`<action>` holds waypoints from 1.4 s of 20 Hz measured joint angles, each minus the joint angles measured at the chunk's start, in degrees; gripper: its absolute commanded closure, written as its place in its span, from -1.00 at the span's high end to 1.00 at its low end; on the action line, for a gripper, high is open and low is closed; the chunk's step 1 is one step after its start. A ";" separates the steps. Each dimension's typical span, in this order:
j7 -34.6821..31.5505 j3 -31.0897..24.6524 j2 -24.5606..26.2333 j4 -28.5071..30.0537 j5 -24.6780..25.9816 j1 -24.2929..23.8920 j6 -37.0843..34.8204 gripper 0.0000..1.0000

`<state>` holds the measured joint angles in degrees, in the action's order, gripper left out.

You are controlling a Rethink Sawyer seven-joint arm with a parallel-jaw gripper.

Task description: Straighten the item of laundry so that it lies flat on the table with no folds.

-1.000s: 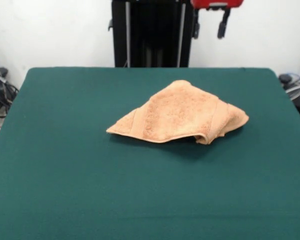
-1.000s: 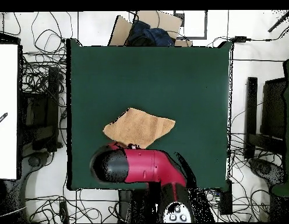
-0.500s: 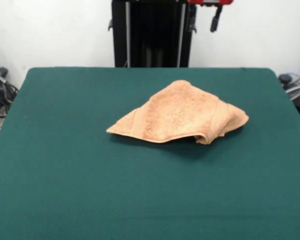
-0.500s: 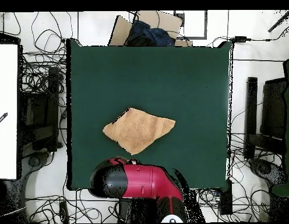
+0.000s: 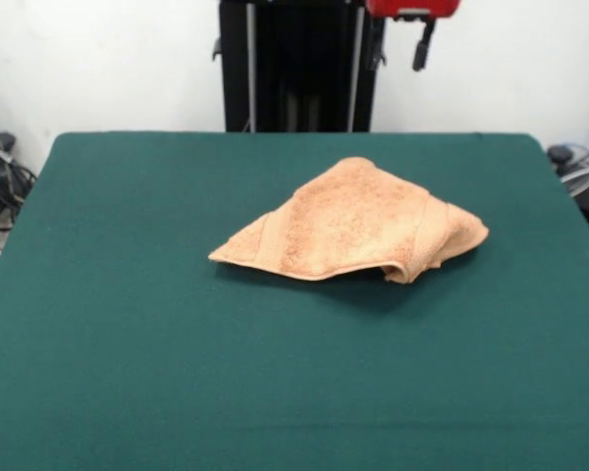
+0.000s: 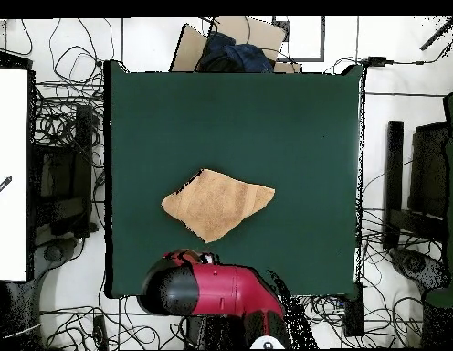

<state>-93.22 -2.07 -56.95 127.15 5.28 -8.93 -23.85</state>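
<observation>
Peach-tan terry towel [image 5: 351,224] is seen in the front view lying crumpled near the middle of the dark green table [image 5: 128,373], folded over itself into a rough triangle. Its long axis runs left to right, one corner pointing left, the right end bunched and curled under. A woven border band is noted near each end. The gripper [image 5: 401,44] hangs at the top edge, well above and behind the towel, apart from it; two dark fingers [image 5: 423,47] are seen below a red housing, with nothing between them. They are spread nearly fully open.

Overhead view: the towel [image 6: 216,203] is seen as a flattened diamond, its long axis left to right, slightly below the table's [image 6: 303,119] centre. The red and black arm [image 6: 212,291] is at the table's bottom edge, just clear of the towel's lower corner. The gripper is hidden beneath the arm.
</observation>
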 measured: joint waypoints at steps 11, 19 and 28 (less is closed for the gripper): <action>0.00 -0.01 5.29 -0.17 -0.02 0.67 6.63 1.00; 0.00 -0.02 8.28 -0.26 -0.04 2.62 8.47 1.00; 0.00 -0.07 7.57 -0.65 -0.04 4.10 7.30 1.00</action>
<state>-93.22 -2.13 -49.38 126.50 5.25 -4.83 -16.55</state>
